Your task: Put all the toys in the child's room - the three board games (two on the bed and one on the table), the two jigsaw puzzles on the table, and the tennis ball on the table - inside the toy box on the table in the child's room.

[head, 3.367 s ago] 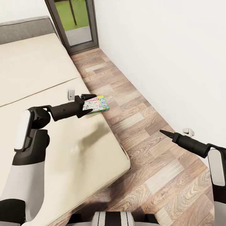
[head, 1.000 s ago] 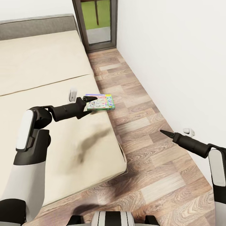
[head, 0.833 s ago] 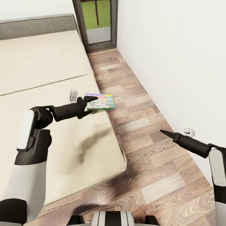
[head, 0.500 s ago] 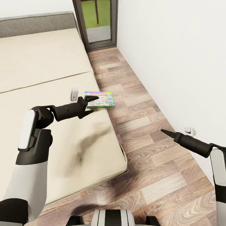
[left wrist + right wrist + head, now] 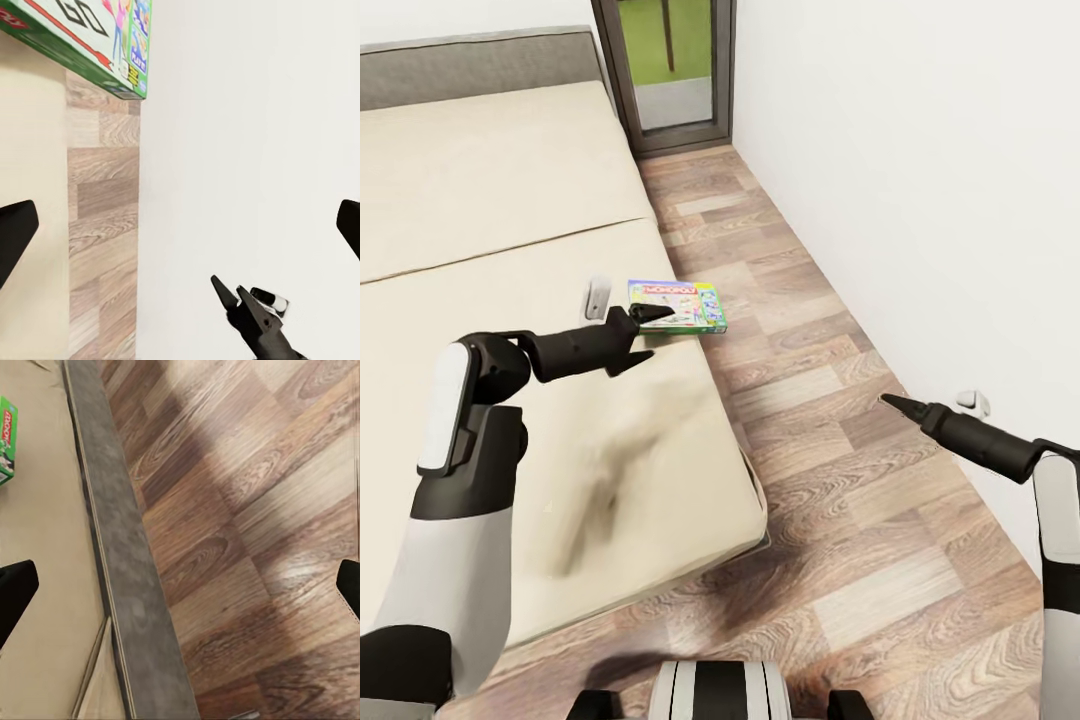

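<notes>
The green-edged MONOPOLY board game (image 5: pixel 678 305) lies flat at the right edge of the cream bed (image 5: pixel 510 200). My left gripper (image 5: pixel 622 307) is open beside it, and its dark fingertip (image 5: pixel 652 315) overlaps the box's near left corner. In the left wrist view the box (image 5: pixel 82 37) sits off to one side, outside the wide-spread fingers. My right gripper (image 5: pixel 935 403) hangs open over the wood floor, well away from the bed. A green corner of the box (image 5: pixel 6 442) shows in the right wrist view. The toy box and the table are out of view.
A strip of wood plank floor (image 5: pixel 810 330) runs between the bed and the white wall (image 5: pixel 920 150). A dark-framed glass door (image 5: pixel 670 70) stands at the far end. The bed's grey side rail (image 5: pixel 112 547) shows in the right wrist view.
The whole view has shifted, so the camera moved. The left gripper stays open at the box's near corner. The right arm has moved slightly forward and to the right over the floor.
</notes>
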You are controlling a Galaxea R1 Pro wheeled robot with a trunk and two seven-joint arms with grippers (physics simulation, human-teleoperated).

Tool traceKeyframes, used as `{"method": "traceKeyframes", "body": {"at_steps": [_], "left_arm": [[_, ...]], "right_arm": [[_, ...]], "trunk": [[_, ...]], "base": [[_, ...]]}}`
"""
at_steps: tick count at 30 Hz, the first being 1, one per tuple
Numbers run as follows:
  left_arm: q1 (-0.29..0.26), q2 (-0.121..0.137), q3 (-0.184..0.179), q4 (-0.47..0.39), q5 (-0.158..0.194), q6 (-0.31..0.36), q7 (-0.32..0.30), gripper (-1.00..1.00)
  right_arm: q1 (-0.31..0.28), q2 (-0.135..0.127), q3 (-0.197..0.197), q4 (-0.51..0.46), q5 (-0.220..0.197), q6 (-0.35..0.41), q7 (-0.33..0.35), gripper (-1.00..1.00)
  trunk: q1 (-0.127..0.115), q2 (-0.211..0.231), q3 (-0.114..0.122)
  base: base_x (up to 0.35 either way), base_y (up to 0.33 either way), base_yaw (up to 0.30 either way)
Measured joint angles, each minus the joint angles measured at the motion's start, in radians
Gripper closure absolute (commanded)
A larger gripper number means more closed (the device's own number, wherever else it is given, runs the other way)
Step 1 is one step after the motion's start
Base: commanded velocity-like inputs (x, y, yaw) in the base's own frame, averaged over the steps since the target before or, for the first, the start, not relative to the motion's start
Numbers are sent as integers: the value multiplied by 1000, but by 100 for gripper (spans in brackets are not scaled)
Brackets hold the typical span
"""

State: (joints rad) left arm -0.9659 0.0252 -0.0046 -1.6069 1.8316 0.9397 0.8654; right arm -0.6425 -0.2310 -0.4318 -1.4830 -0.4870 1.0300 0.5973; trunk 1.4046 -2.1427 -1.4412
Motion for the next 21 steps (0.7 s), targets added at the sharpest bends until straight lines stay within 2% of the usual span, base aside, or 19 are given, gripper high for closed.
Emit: {"method": "traceKeyframes", "body": {"at_steps": [1, 2, 4, 7, 9, 10, 12, 15, 17, 21], "left_arm": [[-6, -1, -1, 0, 0, 0, 13, -100], [-7, -1, -1, 0, 0, 0, 13, -100], [-19, -4, -2, 0, 1, 0, 38, -100], [-26, -6, -2, 0, 1, 0, 51, -100], [-37, -10, -3, 0, 1, 0, 73, -100], [-37, -10, -3, 0, 1, 0, 74, -100], [-42, -11, -2, 0, 1, 0, 84, -100], [-52, -13, -2, 0, 2, 0, 99, -100], [-65, -15, -2, 0, 2, -1, 110, -100], [-84, -18, -3, 0, 3, 0, 118, -100]], "right_arm": [[-12, 2, -17, 17, 0, -1, -1, -100], [-12, 2, -18, 18, -1, 0, -1, -100], [-38, 5, -56, 51, 1, -3, -3, -100], [-53, 7, -73, 72, 1, -6, -4, -100], [-85, 10, -97, 122, 3, -26, -5, -100], [-86, 10, -97, 123, 3, -26, -5, -100], [-117, 11, -110, 200, 6, -60, -8, -100], [-134, 9, -115, 248, 4, -75, -9, -100], [-168, 8, -121, 334, 4, -96, -6, -100], [-207, 9, -124, 396, 2, -109, 0, -100]], "trunk": [[0, 0, 0], [0, 0, 0], [0, 0, 0], [0, 0, 0], [0, 0, 0], [0, 0, 0], [0, 0, 0], [0, 0, 0], [0, 0, 0], [0, 0, 0]], "base": [[0, 0, 0], [0, 0, 0], [0, 0, 0], [0, 0, 0], [0, 0, 0], [0, 0, 0], [0, 0, 0], [0, 0, 0], [0, 0, 0], [0, 0, 0]]}}
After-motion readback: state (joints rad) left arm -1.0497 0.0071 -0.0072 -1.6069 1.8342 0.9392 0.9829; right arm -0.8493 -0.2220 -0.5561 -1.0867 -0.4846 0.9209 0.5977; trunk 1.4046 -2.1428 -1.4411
